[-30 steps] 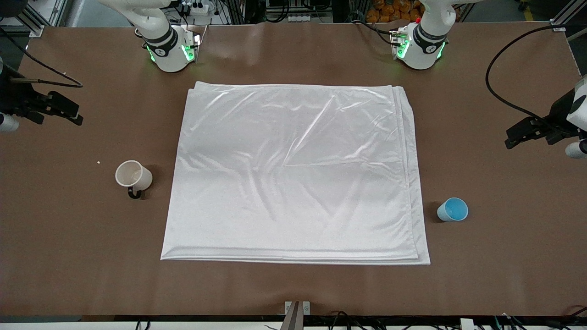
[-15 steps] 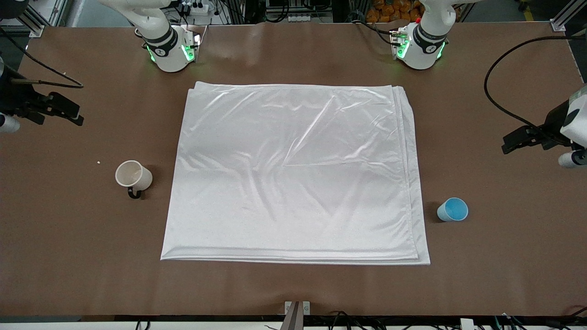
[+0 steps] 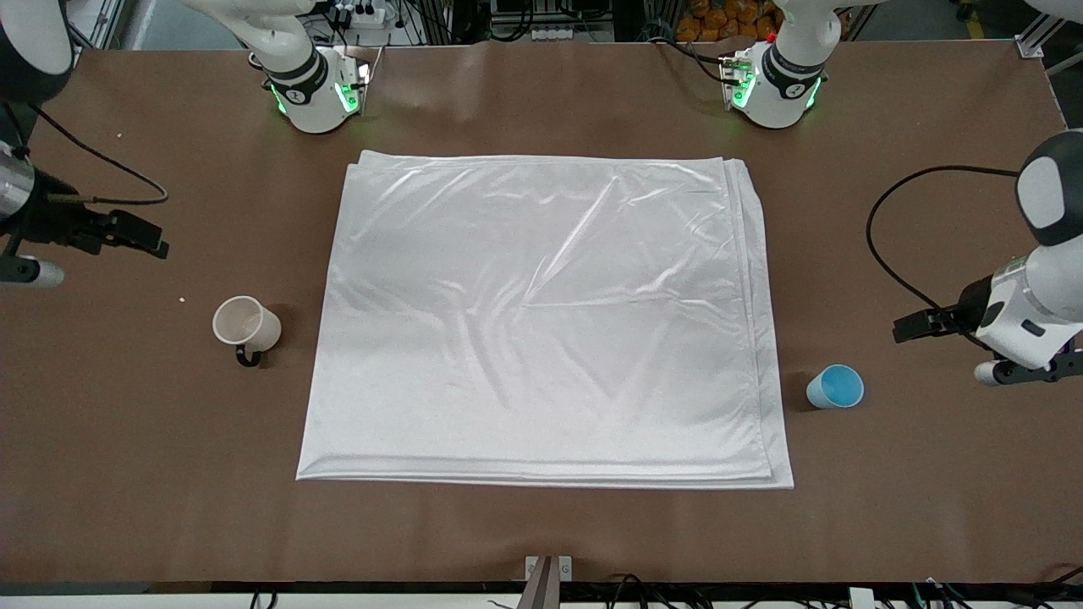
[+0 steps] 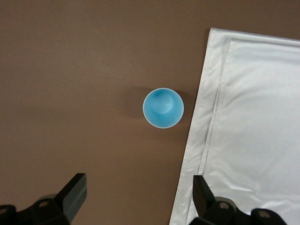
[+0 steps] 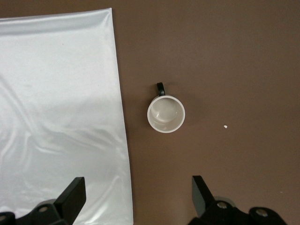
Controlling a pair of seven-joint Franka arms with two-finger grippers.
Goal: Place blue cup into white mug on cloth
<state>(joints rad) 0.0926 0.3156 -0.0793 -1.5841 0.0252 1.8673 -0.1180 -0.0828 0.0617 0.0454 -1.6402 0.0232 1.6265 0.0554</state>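
Now the left gripper (image 4: 136, 197), jaws spread and empty, has swung down over the bench (image 3: 931, 507) just beside the blue cup (image 3: 835, 387), readying a grasp; the right gripper (image 5: 136, 197), likewise released, has drifted toward the white mug (image 3: 245, 325), both vessels off the cloth (image 3: 541, 321)

Glossy satin-like cloth (image 3: 541, 321) on matt brown table (image 3: 931, 524); smooth blue cup (image 3: 835, 387), glazed-looking white mug (image 3: 245, 324).

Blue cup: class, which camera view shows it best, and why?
The left wrist view: the blue cup sits central, seen straight down into it. The front view shows it small beside the cloth. The right wrist view misses it.
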